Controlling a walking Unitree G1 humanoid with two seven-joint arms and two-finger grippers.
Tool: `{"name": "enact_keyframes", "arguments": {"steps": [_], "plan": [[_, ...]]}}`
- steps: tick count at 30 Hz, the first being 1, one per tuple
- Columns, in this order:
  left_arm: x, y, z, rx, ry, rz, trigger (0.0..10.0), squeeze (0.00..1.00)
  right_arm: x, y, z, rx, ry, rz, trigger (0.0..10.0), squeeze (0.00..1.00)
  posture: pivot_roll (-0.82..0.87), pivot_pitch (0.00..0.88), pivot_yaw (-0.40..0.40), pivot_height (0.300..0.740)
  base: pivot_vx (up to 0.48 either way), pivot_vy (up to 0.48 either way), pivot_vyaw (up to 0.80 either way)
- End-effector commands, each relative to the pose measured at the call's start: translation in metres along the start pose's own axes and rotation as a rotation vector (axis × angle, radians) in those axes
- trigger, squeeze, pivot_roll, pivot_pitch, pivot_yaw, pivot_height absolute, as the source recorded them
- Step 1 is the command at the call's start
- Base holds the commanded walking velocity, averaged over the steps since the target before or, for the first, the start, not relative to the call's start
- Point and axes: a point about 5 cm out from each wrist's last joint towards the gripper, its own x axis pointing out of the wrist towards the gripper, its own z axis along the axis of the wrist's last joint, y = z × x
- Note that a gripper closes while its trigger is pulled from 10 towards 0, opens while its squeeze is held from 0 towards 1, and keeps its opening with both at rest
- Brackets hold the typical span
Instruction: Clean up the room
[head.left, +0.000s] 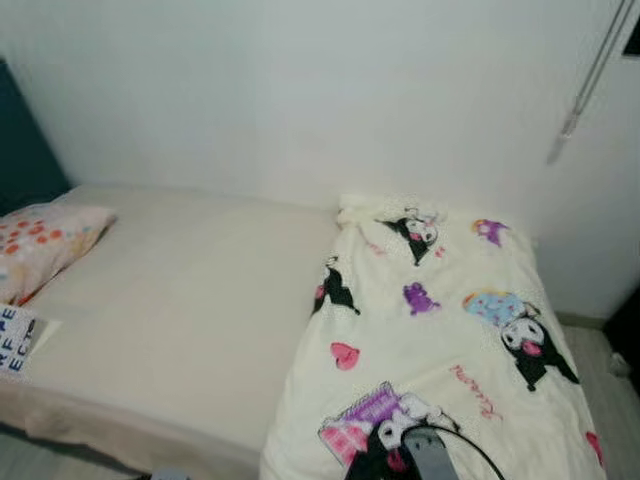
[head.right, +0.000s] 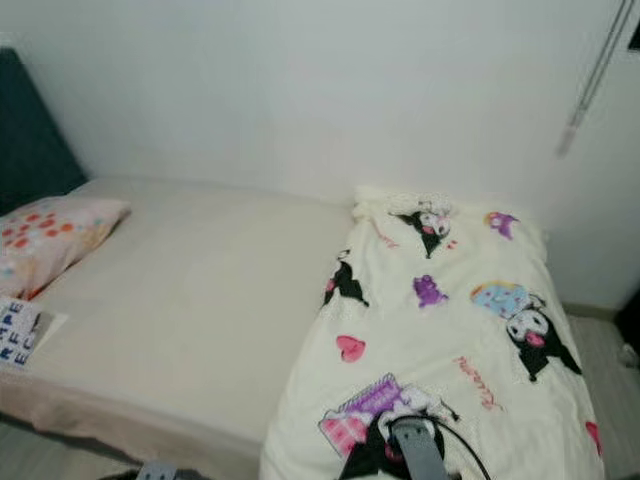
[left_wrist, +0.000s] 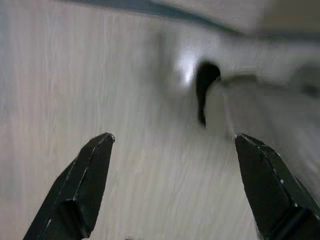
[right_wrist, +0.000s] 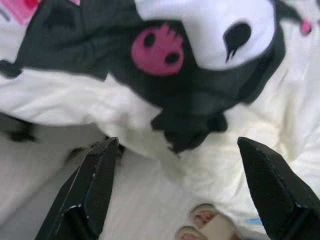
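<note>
Ahead, in the left eye view, a low bed with a plain cream sheet (head.left: 190, 300) stands against a white wall (head.left: 300, 90). A cream blanket printed with black-and-white cartoon figures, pink hearts and purple shapes (head.left: 440, 340) covers the bed's right-hand part, reaching from the wall to the near edge and hanging over it. At the bed's left end lies a pale pillow with orange and red dots (head.left: 45, 245), just in front of a dark teal headboard (head.left: 25, 140). A white card with black letters (head.left: 15, 340) rests on the sheet near the pillow. A thin grey cord (head.left: 590, 75) hangs down the wall at the upper right. The right arm's grey wrist (head.left: 430, 455) with a black cable shows at the bottom edge, over the blanket.

The right eye view gives the same scene, with the wrist over the blanket's near edge.

Next, in the left wrist view, the left gripper (left_wrist: 172, 185) has its two black fingers spread wide, holding nothing, above blurred pale wooden flooring (left_wrist: 125, 90); a dark blurred shape beyond it cannot be made out.

Lastly, in the right wrist view, the right gripper (right_wrist: 182, 187) is likewise wide apart and empty, close above the blanket's black figure with a pink skull mark (right_wrist: 160, 50); a person's toes (right_wrist: 200, 225) show between the fingers.
</note>
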Motion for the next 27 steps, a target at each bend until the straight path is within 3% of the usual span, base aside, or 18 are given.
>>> {"name": "enact_keyframes", "arguments": {"steps": [1, 27], "plan": [[-0.002, 0.004, -0.009, 0.024, 0.032, 0.006, 10.0, 0.00, 0.000, 0.003, 0.002, 0.001, -0.011, 0.002, 10.0, 0.00, 0.01, 0.000, -0.023, 0.740, 0.000, 0.000, 0.73], [-0.002, 0.002, -0.012, 0.055, 0.048, -0.007, 10.0, 0.00, -0.001, -0.001, -0.008, -0.012, 0.010, -0.012, 10.0, 0.00, 0.01, 0.000, -0.027, 0.740, 0.000, 0.000, 0.73]]}}
